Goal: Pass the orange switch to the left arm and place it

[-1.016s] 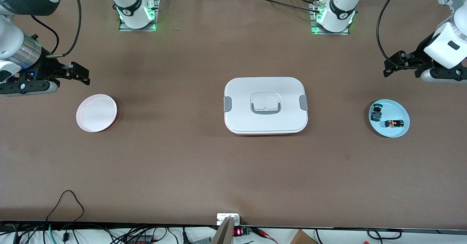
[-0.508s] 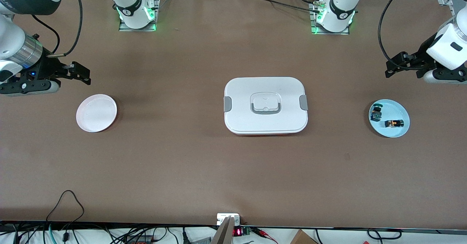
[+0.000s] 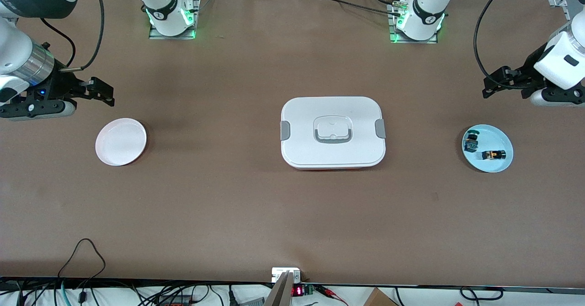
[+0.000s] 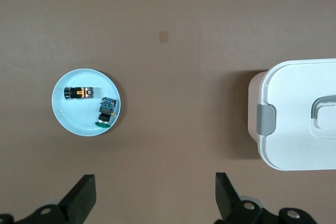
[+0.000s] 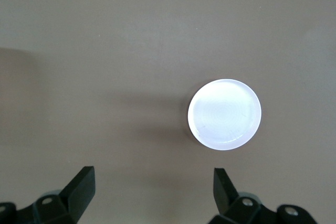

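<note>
Apparently both hands, left (image 4: 152, 203) and right (image 5: 152, 198), are held open above the surface (box (image 3: 333, 132) between), the switch (image 3: 493, 154) ungrasped.

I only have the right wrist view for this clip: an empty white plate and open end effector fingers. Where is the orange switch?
Observer: The orange switch lies on a light blue plate toward the left arm's end of the table, beside a teal switch.
Operator: Is anything gripping it?
Observer: No. The left end effector hangs open in the air and touches nothing.
Operator: And the box?
Observer: The box sits mid-table with its lid on, between the blue plate and your white plate.
</note>
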Controlling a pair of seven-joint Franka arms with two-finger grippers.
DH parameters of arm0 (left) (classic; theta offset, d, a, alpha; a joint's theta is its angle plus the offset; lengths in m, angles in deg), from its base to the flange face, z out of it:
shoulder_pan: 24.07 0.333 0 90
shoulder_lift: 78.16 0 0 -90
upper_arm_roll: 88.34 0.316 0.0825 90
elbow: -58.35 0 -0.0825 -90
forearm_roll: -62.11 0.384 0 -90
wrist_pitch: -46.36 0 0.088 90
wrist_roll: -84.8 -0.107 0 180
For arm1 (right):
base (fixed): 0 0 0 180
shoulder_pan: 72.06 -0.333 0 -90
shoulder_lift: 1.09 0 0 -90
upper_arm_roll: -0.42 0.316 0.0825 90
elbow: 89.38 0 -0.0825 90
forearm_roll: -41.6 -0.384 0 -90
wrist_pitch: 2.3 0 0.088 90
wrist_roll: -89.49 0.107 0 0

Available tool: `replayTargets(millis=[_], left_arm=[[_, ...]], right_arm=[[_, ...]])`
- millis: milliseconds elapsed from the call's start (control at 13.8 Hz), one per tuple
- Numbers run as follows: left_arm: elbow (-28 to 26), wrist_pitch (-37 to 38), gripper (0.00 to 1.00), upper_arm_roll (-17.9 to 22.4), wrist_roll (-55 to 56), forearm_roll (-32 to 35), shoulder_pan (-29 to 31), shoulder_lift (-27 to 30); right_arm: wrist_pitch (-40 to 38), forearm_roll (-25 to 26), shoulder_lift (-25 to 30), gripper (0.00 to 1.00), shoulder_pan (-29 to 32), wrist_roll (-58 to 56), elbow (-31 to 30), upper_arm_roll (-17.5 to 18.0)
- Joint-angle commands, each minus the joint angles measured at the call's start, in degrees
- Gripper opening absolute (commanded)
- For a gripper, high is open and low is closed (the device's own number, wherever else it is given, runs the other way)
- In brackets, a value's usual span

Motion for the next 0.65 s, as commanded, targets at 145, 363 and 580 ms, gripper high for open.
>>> replayTargets(millis=[145,363,580], left_arm=[[0.9,1.2,1.0,-0.2,0.1,-0.1,-0.2,-0.2],[0.9,1.3,1.0,-0.3,0.1,-0.1,-0.2,-0.2],[0.9,2.3,1.0,-0.3,0.1,-0.1,-0.2,-0.4]], right_arm=[[-1.0,0.0,0.0,1.0,-0.1,1.2,0.9,0.2],[-1.2,0.0,0.0,1.0,-0.1,1.3,0.9,0.2],[-1.1,0.0,0.0,1.0,-0.1,1.3,0.9,0.3]])
